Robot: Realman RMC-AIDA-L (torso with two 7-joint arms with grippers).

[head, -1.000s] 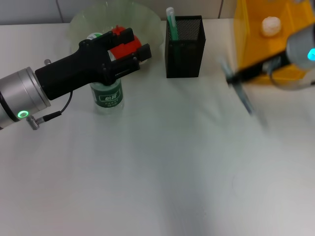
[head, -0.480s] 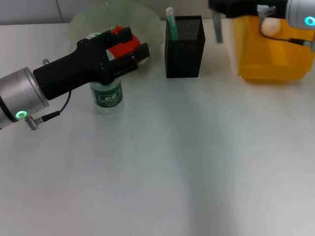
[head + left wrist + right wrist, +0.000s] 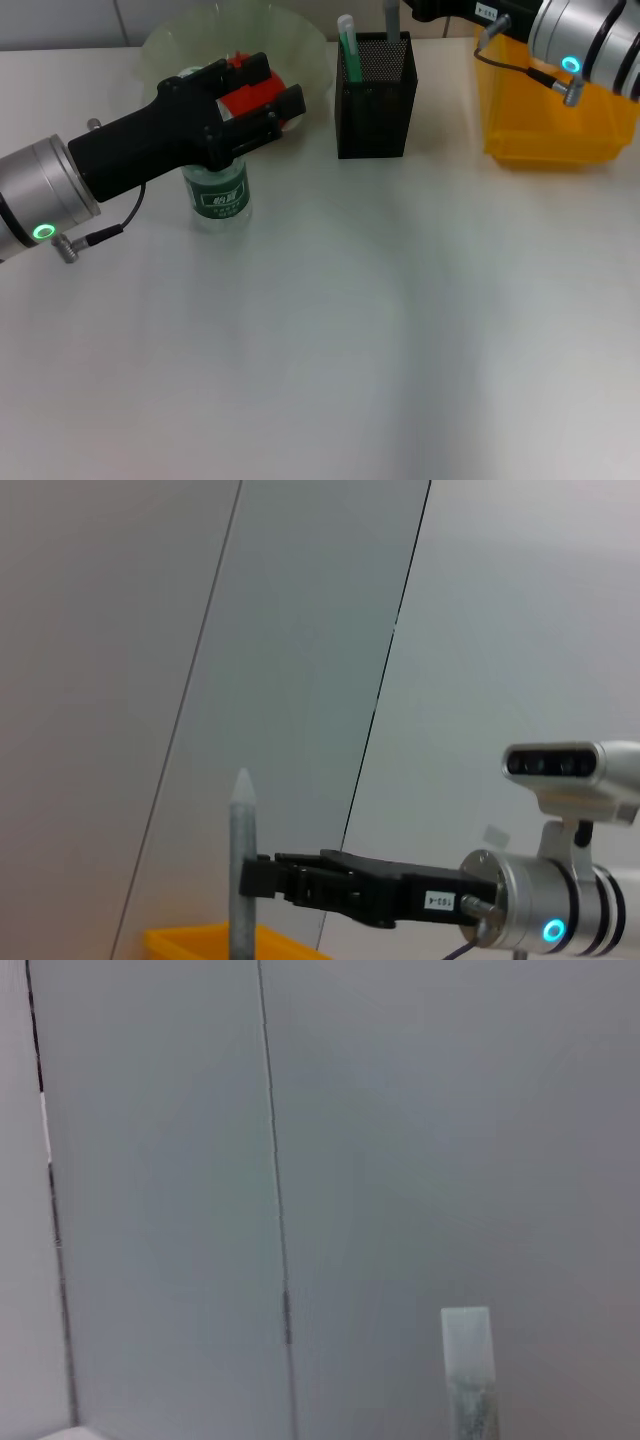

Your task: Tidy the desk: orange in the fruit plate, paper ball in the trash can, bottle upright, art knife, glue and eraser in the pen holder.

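Our right claw (image 3: 432, 10) sits at the far edge of the desk, just above the pen holder (image 3: 375, 95), clenched on a grey stick, which we take for the art knife (image 3: 391, 18); it hangs upright with its lower end at the holder's rim, and in the left wrist view the same claw (image 3: 262, 877) pinches the knife (image 3: 242, 870) partway down. We judge the risk to lie here: if the tip is over the wire rim rather than inside it, letting go could send the knife down onto the desk or tip the light mesh cup, and a green-and-white stick (image 3: 347, 45) already standing in the holder's left corner could foul the blade on its way in. Our left claw (image 3: 262, 96) hovers released near the far left corner, its fingers spread over the bottle (image 3: 216, 193), which stands upright with its green label facing us; a careless drop or swing of that arm could knock the bottle over or push it into the fruit plate (image 3: 300, 40) just behind it. The plate holds the orange (image 3: 255, 82), half hidden by the fingers. The yellow trash can (image 3: 545, 110) stands at the far right corner beside the holder; our right arm covers its opening, so we cannot tell whether the paper ball is inside. We cannot see the eraser anywhere.
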